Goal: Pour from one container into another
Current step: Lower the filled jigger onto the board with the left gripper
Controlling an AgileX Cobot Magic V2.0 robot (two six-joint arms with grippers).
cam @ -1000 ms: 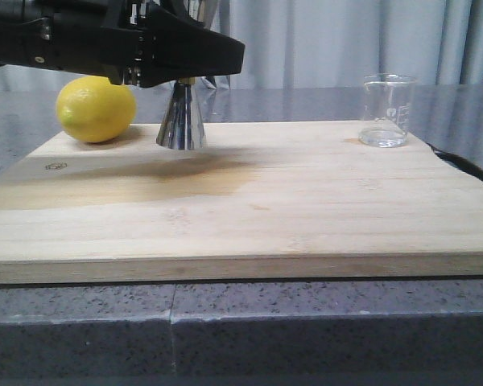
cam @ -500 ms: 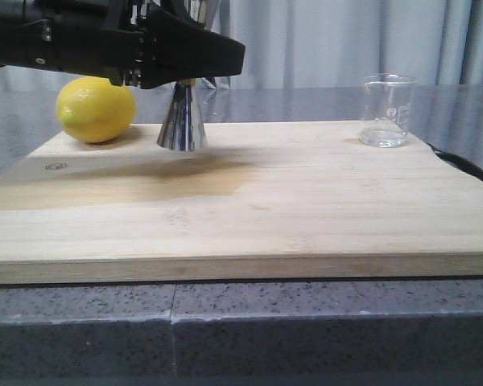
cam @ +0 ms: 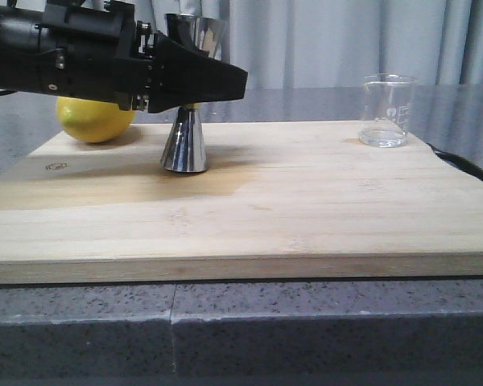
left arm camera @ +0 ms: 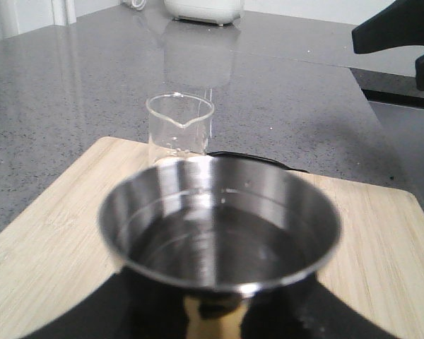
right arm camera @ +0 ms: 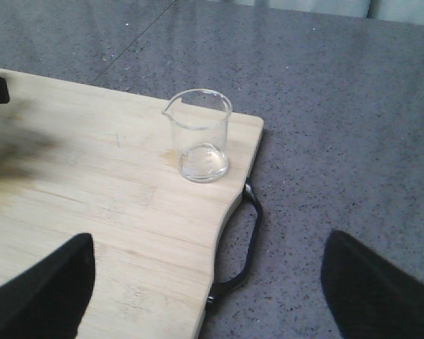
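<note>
The steel jigger (cam: 184,145) stands upright on the left part of the wooden board (cam: 322,201), its wide upper cup (left arm camera: 219,226) filling the left wrist view. My left gripper (cam: 195,90) is shut on its brass-banded waist, with black fingers (left arm camera: 127,311) on both sides. The clear glass beaker (cam: 386,111) stands alone at the board's far right corner; it shows again as the beaker (left arm camera: 179,127) and the beaker (right arm camera: 199,134). My right gripper (right arm camera: 208,244) hovers open over the board's right edge, short of the beaker and holding nothing.
A yellow lemon (cam: 88,122) lies at the board's back left, partly behind my left arm. A black loop handle (right arm camera: 244,247) sticks out from the board's right side. Grey stone counter (right arm camera: 339,106) surrounds the board. A white appliance (left arm camera: 201,8) sits far back.
My left gripper has moved with the jigger down and slightly right. The jigger's upper cup now shows above the arm. The beaker has not moved.
</note>
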